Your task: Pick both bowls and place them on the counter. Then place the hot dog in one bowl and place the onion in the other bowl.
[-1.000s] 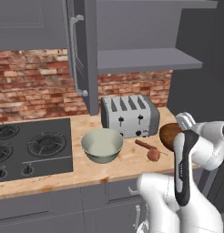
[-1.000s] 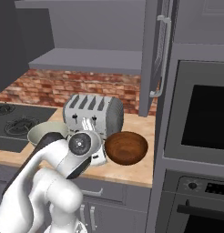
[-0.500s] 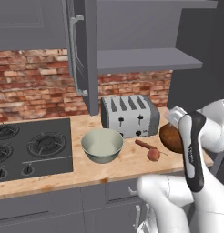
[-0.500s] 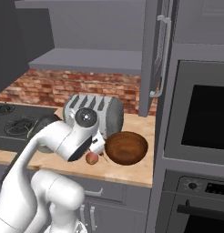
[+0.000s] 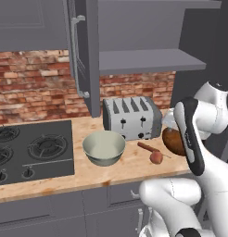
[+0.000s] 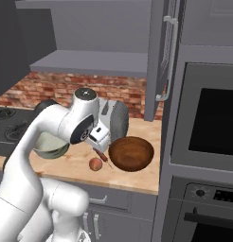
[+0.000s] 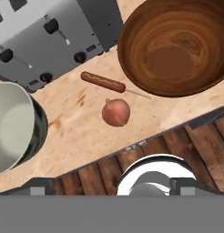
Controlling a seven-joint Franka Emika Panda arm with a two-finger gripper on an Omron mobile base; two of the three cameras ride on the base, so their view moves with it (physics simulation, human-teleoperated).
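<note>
The dark reddish-brown bowl stands empty on the counter at its right end. The pale grey-green bowl with its cream inside stands empty left of the toaster's front. Between the bowls lie the hot dog and the onion, side by side on the wood. They also show as the hot dog and the onion in the left base view. My gripper hovers high above the counter's front edge, looking down on the onion. It is open and holds nothing.
A silver four-slot toaster stands against the brick wall behind the food. The black stove top lies to the left. An open cabinet door hangs above the pale bowl. A wall oven rises right of the brown bowl.
My arm has reached forward over the counter, the gripper turning to point down toward the food. Both bowls, the hot dog and the onion stay where they were.
</note>
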